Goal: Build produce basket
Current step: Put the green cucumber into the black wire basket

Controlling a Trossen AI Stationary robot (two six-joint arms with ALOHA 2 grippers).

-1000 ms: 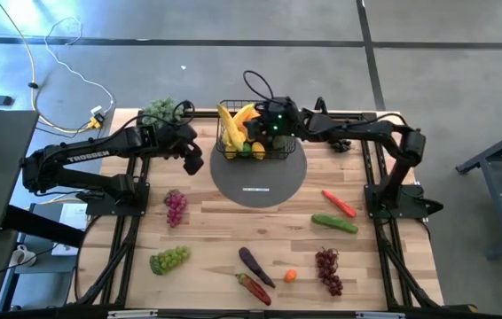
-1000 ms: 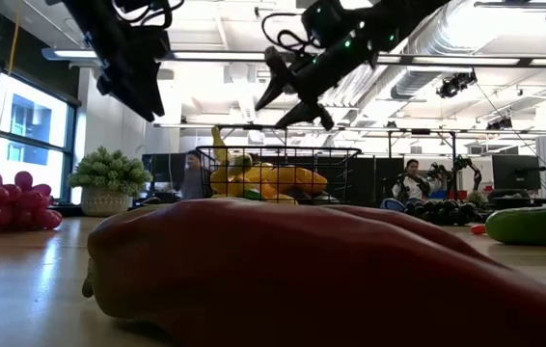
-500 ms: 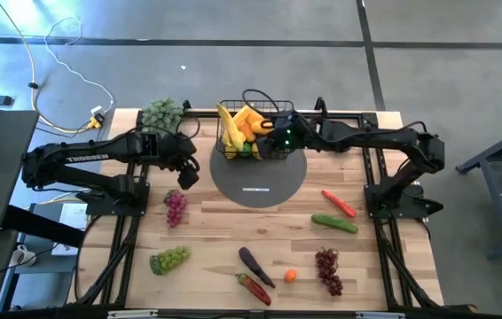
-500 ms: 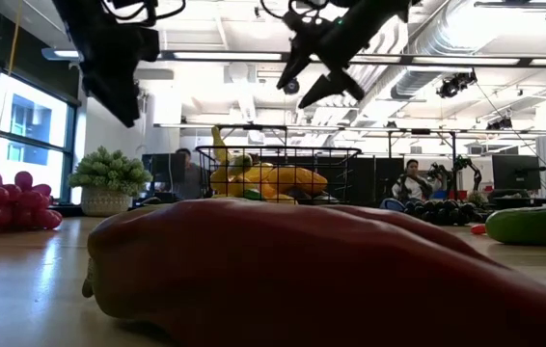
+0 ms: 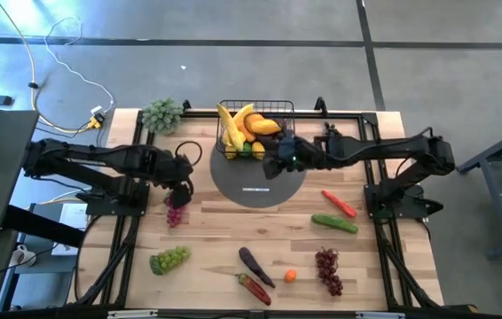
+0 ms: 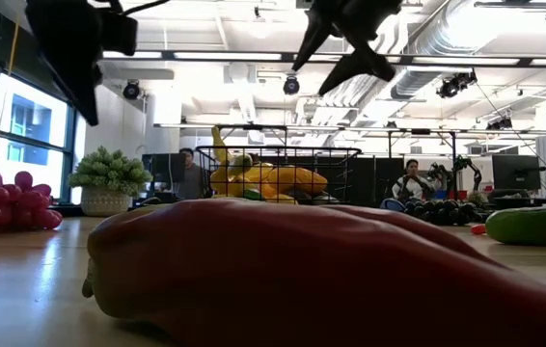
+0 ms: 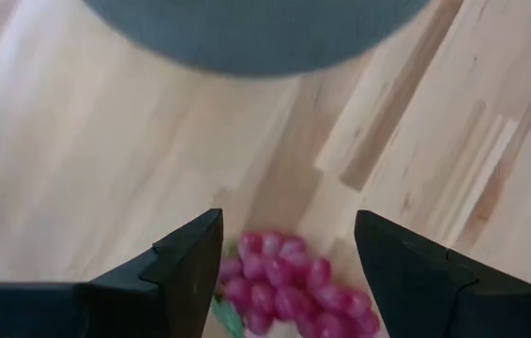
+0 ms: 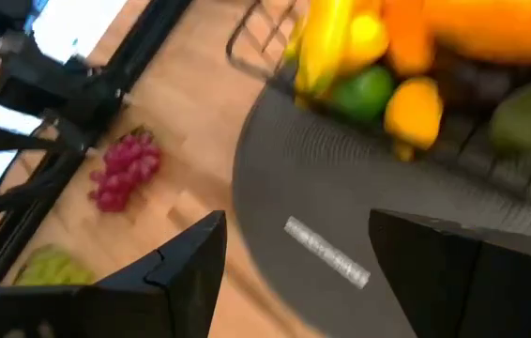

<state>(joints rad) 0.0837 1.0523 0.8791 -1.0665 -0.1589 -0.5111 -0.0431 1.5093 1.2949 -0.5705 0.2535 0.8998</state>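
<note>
Basket [image 5: 255, 133] at the surface's far edge already holds bananas and other fruit, while red grapes [image 5: 176, 213] below the open, empty left hand [image 5: 180, 182] and other produce remain out; right hand [image 5: 273, 162] open, empty.

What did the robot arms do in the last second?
The right gripper pulled back from over the basket to above the grey mat, open. The left gripper swung toward the red grapes, open above them. The fruit stayed put.
</note>
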